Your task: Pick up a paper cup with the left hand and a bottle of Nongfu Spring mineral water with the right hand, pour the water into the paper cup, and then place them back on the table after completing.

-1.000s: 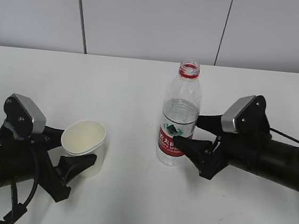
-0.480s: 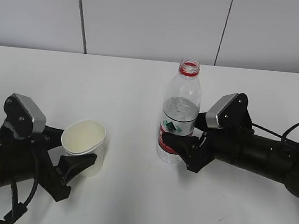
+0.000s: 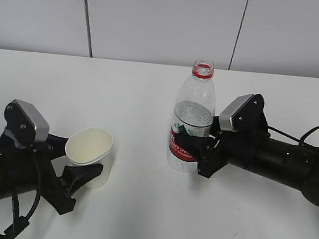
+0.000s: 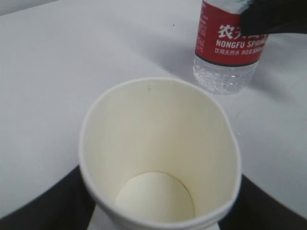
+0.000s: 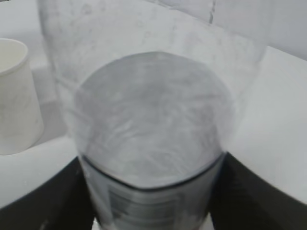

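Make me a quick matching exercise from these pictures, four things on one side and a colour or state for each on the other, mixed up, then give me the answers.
Things:
1. paper cup
2. bottle
3. left hand
4. right hand

States:
A. uncapped, with a red ring at the neck
B. fingers either side of the cup
C. empty, cream inside
D. around the bottle's red label

Pairs: 1-C, 2-A, 3-B, 4-D

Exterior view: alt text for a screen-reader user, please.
The right hand has its fingers around an uncapped water bottle standing on a white table; the left hand has its fingers around an empty paper cup nearby.
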Motion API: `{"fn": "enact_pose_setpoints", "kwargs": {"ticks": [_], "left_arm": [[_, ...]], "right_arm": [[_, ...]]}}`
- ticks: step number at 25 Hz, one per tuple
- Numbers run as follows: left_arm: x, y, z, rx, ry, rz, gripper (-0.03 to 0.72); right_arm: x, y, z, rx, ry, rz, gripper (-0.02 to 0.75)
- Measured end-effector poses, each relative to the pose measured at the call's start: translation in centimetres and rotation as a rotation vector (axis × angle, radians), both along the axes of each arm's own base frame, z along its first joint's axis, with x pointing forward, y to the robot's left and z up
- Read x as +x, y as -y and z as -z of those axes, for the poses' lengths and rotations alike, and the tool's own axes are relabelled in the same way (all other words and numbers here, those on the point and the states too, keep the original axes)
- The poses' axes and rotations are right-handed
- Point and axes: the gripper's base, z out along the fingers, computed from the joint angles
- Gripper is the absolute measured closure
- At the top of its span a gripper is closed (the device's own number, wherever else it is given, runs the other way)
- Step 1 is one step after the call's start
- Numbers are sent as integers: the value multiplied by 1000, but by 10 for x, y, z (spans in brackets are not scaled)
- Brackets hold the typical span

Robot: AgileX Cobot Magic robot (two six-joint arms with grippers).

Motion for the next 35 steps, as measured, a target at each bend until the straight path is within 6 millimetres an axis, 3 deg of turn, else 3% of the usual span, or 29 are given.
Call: {"fn": "enact_pose_setpoints", "kwargs": {"ticks": [5, 15, 23, 35], "left_arm": [[0, 0, 0, 0, 0, -7, 237], [-4, 4, -1, 6, 6, 72, 242], [-10, 9, -7, -20, -3, 152, 252], [-17, 12, -10, -49, -34, 222, 255]], "right_arm": [[0, 0, 0, 10, 3, -2, 337], [4, 1, -4, -37, 119, 6, 358], [15, -2, -13, -191, 334, -53, 358], [33, -29, -32, -401, 598, -262, 358]]}}
